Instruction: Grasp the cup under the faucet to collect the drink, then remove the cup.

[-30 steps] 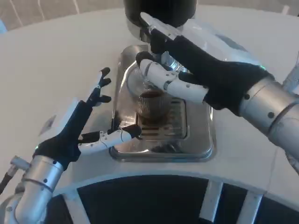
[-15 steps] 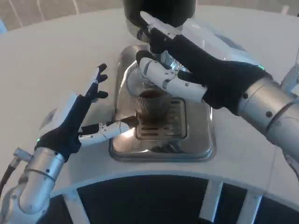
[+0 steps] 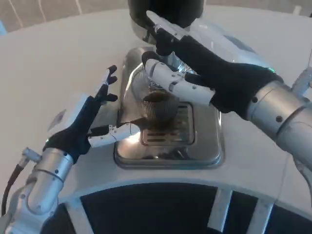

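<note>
**Cup filled on the drip tray: close the left hand before lifting**

Head view: the cup [image 3: 157, 108] stands on the slotted grate of the steel drip tray [image 3: 214, 146], near the tray's middle and toward its left edge, under the dark dispenser [image 3: 165, 12] at the tray's far edge. Dark drink shows inside the glass. Your left hand [image 3: 92, 124] sits at the tray's left edge, spread and holding nothing, with 1 finger reaching across the rim toward the cup's base; whether its tip touches the glass I cannot tell. Your right hand [image 3: 195, 68] hangs over the cup and the spout, its fingers extended and gripping nothing that shows; whether it presses a lever is hidden.

To do this step well, I judge you should bring the left hand in level, wrap the cup around its middle rather than its rim, and close firmly before any lift. Then draw the cup toward the tray's near edge, keeping it upright so nothing spills. Ease the right hand off first if the drink is running.

Against the frame 1.0 s ago, the left hand has shifted slightly nearer the tray, while the right hand and the cup have barely moved.
</note>
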Controlling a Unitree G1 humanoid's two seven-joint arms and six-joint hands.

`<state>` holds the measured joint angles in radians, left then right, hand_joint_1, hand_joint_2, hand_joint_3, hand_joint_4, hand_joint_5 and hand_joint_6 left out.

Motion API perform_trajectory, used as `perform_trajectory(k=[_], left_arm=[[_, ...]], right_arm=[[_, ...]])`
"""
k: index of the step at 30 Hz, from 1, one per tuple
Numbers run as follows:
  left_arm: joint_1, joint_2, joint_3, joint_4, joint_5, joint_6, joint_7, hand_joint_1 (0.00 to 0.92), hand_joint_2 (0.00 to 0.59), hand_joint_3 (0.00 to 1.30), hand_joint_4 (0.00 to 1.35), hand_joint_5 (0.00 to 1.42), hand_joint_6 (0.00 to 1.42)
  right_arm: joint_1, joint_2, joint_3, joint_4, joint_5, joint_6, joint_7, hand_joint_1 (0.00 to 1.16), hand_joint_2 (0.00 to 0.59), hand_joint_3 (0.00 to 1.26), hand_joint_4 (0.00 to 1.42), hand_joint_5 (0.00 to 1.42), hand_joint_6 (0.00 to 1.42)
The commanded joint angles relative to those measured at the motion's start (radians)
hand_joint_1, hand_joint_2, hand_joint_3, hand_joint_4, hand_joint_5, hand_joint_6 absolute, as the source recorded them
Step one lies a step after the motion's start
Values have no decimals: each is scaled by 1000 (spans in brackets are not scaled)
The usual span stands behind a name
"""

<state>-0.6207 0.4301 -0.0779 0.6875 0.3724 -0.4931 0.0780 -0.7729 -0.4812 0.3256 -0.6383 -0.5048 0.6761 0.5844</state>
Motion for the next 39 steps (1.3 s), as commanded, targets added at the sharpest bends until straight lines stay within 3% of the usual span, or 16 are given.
perform_trajectory(k=[1,20,29,32,39], left_arm=[[-5,9,-10,17,7,-23,10,363,50,0,0,259,222],[26,19,-18,-20,0,-42,-6,369,59,0,0,260,221],[39,21,-21,-52,6,-32,-8,379,69,0,0,270,233],[41,21,-21,-55,7,-30,-8,381,69,0,0,271,234],[36,22,-22,-56,8,-26,-7,382,70,0,0,272,235]], right_arm=[[20,9,23,-6,9,1,33,0,559,0,0,0,0],[93,15,-100,-104,-35,-17,-56,0,559,0,0,0,0],[125,21,-173,-161,-38,-56,-120,0,563,0,0,0,0],[142,11,-195,-180,-45,-61,-123,2,561,0,0,0,0],[270,-57,-260,-281,-70,-15,-56,8,570,0,0,0,0]])
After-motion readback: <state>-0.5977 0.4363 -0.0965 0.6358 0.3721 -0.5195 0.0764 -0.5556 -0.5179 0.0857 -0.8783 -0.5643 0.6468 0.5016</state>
